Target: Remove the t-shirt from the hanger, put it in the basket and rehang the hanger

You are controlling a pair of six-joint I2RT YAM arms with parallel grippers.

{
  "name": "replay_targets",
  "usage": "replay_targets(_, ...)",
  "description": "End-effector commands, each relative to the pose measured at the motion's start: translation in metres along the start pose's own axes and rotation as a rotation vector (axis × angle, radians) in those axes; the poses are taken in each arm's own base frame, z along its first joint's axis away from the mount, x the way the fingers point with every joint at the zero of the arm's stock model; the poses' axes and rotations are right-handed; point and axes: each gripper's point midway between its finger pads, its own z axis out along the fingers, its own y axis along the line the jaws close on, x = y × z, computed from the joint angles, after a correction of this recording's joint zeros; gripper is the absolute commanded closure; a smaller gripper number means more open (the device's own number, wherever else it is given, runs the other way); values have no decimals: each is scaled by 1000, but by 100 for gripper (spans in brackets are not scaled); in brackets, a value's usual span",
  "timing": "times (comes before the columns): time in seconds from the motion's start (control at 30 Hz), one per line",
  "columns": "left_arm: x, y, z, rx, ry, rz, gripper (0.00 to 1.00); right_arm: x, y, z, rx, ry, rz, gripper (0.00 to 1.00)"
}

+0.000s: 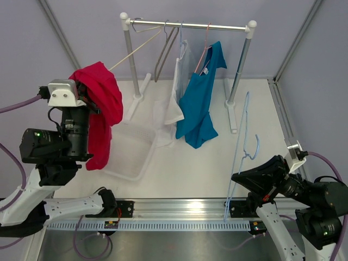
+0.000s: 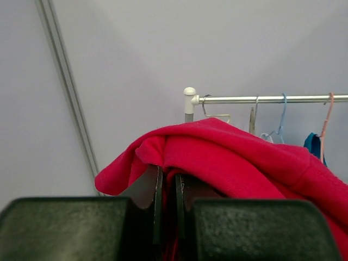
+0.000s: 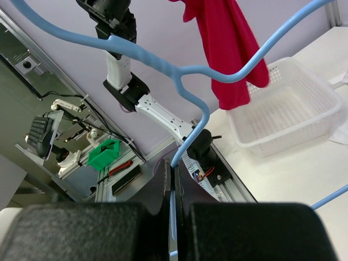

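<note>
A red t-shirt (image 1: 102,106) hangs free of any hanger from my left gripper (image 1: 82,97), held high above the table's left side and over a white basket (image 1: 137,159). In the left wrist view the shirt (image 2: 244,157) drapes over the left gripper (image 2: 168,179), whose jaws are shut on its cloth. My right gripper (image 1: 235,177) is shut on a bare light blue hanger (image 1: 237,142), held upright at the near right. In the right wrist view the hanger's wire (image 3: 190,136) runs out of the right gripper (image 3: 175,174), with the red shirt (image 3: 228,49) beyond.
A clothes rack (image 1: 190,25) stands at the back with several hangers, a teal t-shirt (image 1: 198,109) and a white garment (image 1: 174,103). The basket also shows in the right wrist view (image 3: 283,109). Grey walls enclose the table.
</note>
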Motion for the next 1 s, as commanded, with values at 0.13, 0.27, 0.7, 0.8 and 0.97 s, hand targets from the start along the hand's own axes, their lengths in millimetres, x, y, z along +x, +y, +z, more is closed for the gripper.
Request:
replay_targets(0.13, 16, 26, 5, -121, -52, -97, 100, 16, 4, -6, -28, 48, -7, 100)
replay_targets(0.27, 53, 31, 12, -146, 22, -84, 100, 22, 0, -8, -11, 61, -6, 100)
replay_targets(0.7, 225, 53, -59, -425, 459, -138, 100, -5, -28, 17, 30, 14, 42, 100)
replay_targets(0.8, 239, 43, -76, -375, 525, -228, 94, -13, -47, 36, -6, 23, 99, 100)
replay_targets(0.97, 267, 35, -110, -331, 607, -335, 76, -39, -101, 71, 88, 12, 151, 100)
